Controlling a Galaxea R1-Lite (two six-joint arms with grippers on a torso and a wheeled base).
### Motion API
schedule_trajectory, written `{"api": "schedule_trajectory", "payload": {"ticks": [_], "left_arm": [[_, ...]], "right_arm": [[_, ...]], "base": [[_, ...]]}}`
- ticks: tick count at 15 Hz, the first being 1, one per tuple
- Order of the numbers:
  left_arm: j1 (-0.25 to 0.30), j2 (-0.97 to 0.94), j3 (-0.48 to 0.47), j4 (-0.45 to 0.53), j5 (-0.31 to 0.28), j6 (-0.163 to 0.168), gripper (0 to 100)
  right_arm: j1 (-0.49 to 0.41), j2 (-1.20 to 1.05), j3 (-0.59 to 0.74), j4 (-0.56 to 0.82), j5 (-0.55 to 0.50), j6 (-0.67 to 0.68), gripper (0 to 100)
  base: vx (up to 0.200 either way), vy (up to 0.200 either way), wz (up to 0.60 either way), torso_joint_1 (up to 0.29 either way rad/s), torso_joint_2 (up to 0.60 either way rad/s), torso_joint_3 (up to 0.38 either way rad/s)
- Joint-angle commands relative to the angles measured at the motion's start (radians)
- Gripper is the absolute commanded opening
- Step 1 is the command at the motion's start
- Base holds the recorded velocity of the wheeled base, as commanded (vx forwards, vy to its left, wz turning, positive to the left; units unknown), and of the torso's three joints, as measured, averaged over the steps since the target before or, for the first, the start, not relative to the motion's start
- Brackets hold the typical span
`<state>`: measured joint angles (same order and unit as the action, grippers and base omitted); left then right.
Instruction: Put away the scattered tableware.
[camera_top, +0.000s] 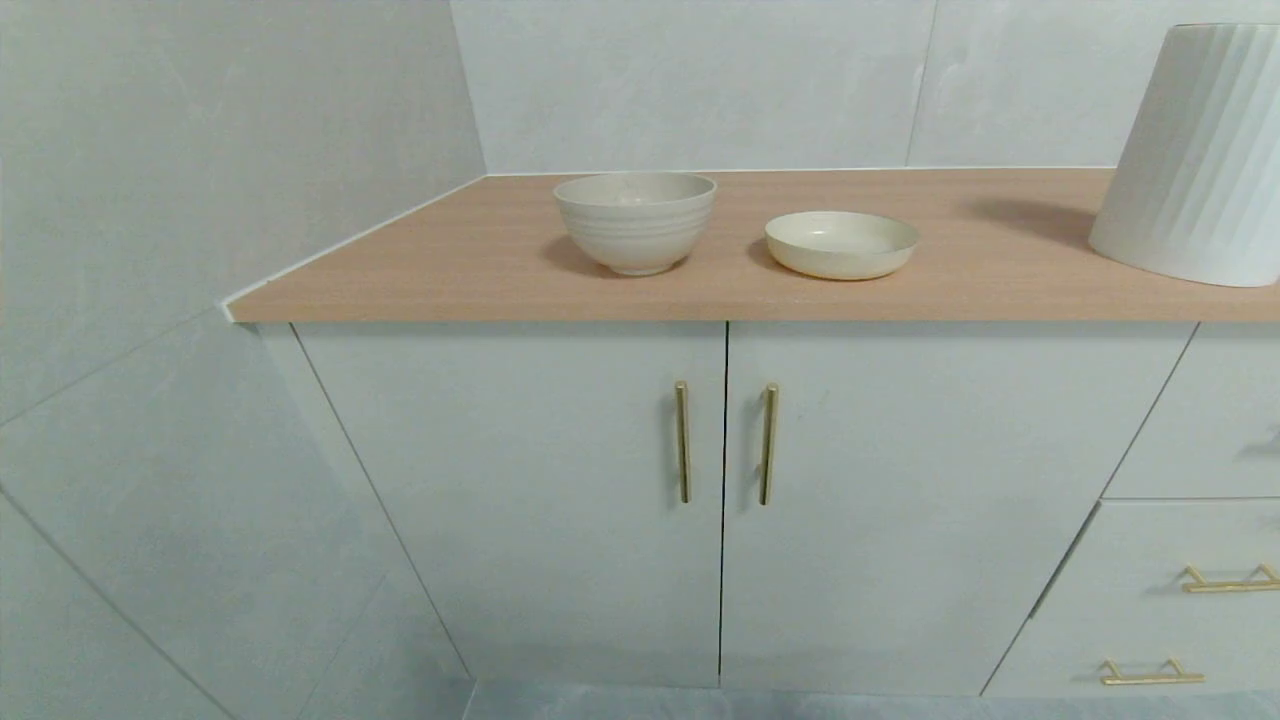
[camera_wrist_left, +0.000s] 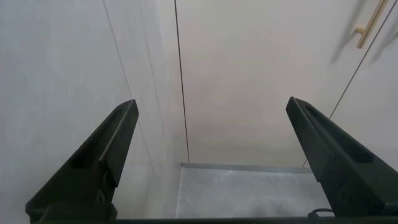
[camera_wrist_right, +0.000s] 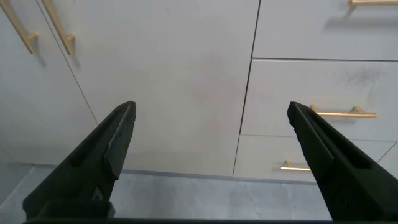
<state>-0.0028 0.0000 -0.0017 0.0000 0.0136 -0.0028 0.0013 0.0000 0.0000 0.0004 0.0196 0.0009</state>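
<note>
Gaping wide w/ nothing held: L tool (camera_wrist_left: 211, 101), R tool (camera_wrist_right: 211, 105); bowl (camera_top: 635, 222) near dish (camera_top: 841, 244).

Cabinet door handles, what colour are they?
Gold, with a brass-like tone; the handles show best in the head view.

My left hand (camera_wrist_left: 211, 102): two matte black fingers (camera_wrist_left: 99, 162) — long wedges, broad at the base, tapering to blunt squared tips, with a stepped ridge along each. My right hand (camera_wrist_right: 210, 106): same build — fingers (camera_wrist_right: 336, 165) in the same dark charcoal finish, inner faces flat and slightly lighter.
</note>
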Motion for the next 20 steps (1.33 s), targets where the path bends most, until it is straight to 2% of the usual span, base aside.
{"api": "schedule_trajectory", "payload": {"ticks": [1, 4, 5, 6, 7, 10, 11, 16, 18, 20], "left_arm": [[0.000, 0.000, 0.000, 0.000, 0.000, 0.000, 100], [0.001, 0.000, 0.000, 0.000, 0.000, 0.000, 100], [0.000, 0.000, 0.000, 0.000, 0.000, 0.000, 100], [0.000, 0.000, 0.000, 0.000, 0.000, 0.000, 100], [0.000, 0.000, 0.000, 0.000, 0.000, 0.000, 100], [0.001, 0.000, 0.000, 0.000, 0.000, 0.000, 100], [0.001, 0.000, 0.000, 0.000, 0.000, 0.000, 100], [0.001, 0.000, 0.000, 0.000, 0.000, 0.000, 100], [0.000, 0.000, 0.000, 0.000, 0.000, 0.000, 100], [0.000, 0.000, 0.000, 0.000, 0.000, 0.000, 100]], "right_arm": [[0.000, 0.002, 0.000, 0.000, 0.000, 0.001, 100], [0.000, 0.002, -0.015, -0.014, -0.001, 0.005, 100], [0.017, 0.061, -0.204, -0.043, 0.025, 0.053, 100], [0.055, 0.169, -0.313, -0.005, 0.059, 0.056, 100], [0.091, 0.298, -0.396, 0.035, 0.103, 0.054, 100], [0.149, 0.678, -0.517, 0.013, 0.226, 0.051, 100], [0.192, 0.798, -0.561, -0.023, 0.267, 0.054, 100], [0.499, 1.270, -0.758, -0.080, 0.276, 0.137, 100], [0.531, 1.405, -0.811, -0.123, 0.286, 0.165, 100], [0.533, 1.516, -0.859, -0.175, 0.342, 0.163, 100]], "base": [[0.000, 0.000, 0.00, 0.000, 0.00, 0.000], [0.000, 0.000, 0.00, 0.000, 0.00, 0.000], [0.000, 0.000, 0.00, 0.000, 0.00, 0.000], [0.000, 0.000, 0.00, 0.000, 0.00, 0.000], [0.000, 0.000, 0.00, 0.000, 0.00, 0.000], [0.000, 0.000, 0.00, 0.000, 0.00, 0.000], [0.000, 0.000, 0.00, 0.000, 0.00, 0.000], [0.000, 0.000, 0.00, 0.000, 0.00, 0.000], [0.000, 0.000, 0.00, 0.000, 0.00, 0.000], [0.000, 0.000, 0.00, 0.000, 0.00, 0.000]]}}
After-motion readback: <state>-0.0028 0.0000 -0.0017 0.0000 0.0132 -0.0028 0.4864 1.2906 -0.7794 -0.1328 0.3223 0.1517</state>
